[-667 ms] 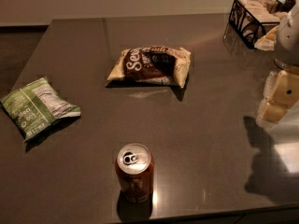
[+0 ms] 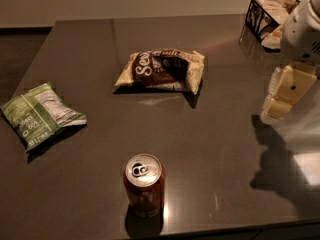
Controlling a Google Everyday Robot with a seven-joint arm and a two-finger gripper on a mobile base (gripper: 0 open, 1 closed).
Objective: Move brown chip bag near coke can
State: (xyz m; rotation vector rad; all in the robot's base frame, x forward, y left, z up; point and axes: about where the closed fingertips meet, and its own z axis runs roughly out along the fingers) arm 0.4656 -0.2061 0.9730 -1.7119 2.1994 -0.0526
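The brown chip bag (image 2: 162,70) lies flat in the middle of the dark table, dark brown with white lettering and pale cream edges. The coke can (image 2: 144,185) stands upright near the table's front edge, well in front of the bag, with its silver top and pull tab showing. My gripper (image 2: 287,94) hangs at the right side of the view, above the table, well to the right of the bag and apart from it. It holds nothing that I can see.
A green chip bag (image 2: 40,113) with a white label lies at the left of the table (image 2: 225,149). A black wire basket (image 2: 267,16) with pale items stands at the far right corner. The table's front edge is just below the can.
The gripper has shifted slightly to the left. The bags and the can have not moved.
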